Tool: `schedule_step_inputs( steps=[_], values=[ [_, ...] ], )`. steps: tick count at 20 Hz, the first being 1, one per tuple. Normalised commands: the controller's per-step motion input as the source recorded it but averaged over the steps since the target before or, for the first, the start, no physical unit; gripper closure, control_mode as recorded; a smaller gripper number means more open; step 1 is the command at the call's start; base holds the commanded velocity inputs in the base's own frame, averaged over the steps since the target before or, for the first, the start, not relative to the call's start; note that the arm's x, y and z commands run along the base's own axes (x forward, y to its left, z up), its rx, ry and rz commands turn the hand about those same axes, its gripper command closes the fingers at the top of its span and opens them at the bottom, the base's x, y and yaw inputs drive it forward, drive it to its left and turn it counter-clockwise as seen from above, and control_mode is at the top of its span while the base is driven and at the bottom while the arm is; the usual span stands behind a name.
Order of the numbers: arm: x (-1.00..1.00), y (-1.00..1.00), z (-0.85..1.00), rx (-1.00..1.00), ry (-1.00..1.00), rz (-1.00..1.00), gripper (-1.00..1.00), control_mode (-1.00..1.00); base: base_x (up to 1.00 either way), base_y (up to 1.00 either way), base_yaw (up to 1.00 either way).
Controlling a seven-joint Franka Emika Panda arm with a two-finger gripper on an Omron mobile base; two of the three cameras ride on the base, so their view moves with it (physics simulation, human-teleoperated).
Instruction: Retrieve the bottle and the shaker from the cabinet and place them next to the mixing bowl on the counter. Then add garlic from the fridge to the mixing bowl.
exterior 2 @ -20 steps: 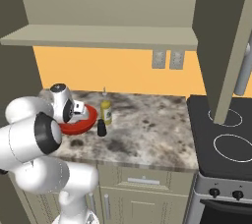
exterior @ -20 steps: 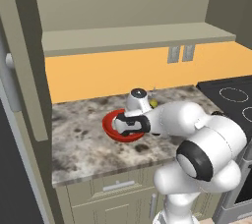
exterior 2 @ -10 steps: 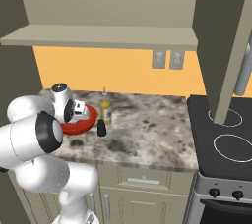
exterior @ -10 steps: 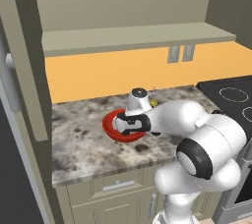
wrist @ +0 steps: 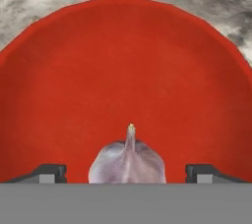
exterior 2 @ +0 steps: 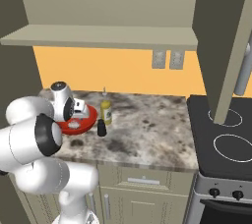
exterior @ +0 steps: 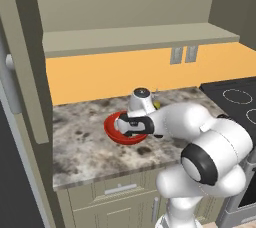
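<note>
Hand-camera detail of the drop into the mixing bowl (wrist: pixel 123 70). The garlic (wrist: pixel 127 163) sits centred between the two tips of the pincer (wrist: pixel 126 173), which stand spread wide to either side with red bowl showing in the gaps, so the bulb is not pinched; its stem tip points up the picture, along the line the hand looks, toward the bowl's far wall. Whether the bulb already rests on the bowl's floor or hangs a little above it cannot be settled from this close angle. The coming move turns on this alignment: the garlic lies straight ahead of the pincer and well inside the rim, so a straight retreat along the hand's own axis should clear it without a sideways nudge. In the right base view the bowl (exterior 2: pixel 81 120) stands on the speckled bench (exterior 2: pixel 147 129) with the bottle (exterior 2: pixel 106 111) just beside it and the shaker (exterior 2: pixel 102 127) in front of the bottle, both upright and clear of the arm. In the left base view the hand is lowered over the bowl (exterior: pixel 117 131), the wrist covering most of it. By this layout the garlic step appears all but finished.
</note>
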Motion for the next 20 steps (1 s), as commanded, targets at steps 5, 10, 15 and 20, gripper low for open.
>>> schedule_step_inputs(
  steps=[5, 10, 15, 20],
  values=[
    [0.00, 0.00, 0.69, 0.00, 0.00, 0.00, -1.00, -1.00, 0.00, 0.00, 0.00],
    [-0.28, -0.01, 0.72, 0.00, 0.00, 0.00, -1.00, -1.00, 0.00, 0.00, 0.00],
    [-0.67, -0.10, 0.57, 0.01, -0.03, 0.00, -1.00, -1.00, 0.00, 0.00, 0.00],
    [-0.69, -0.34, 0.56, 0.00, -0.03, -0.01, -1.00, -1.00, 0.00, 0.00, 0.00]
  ],
)
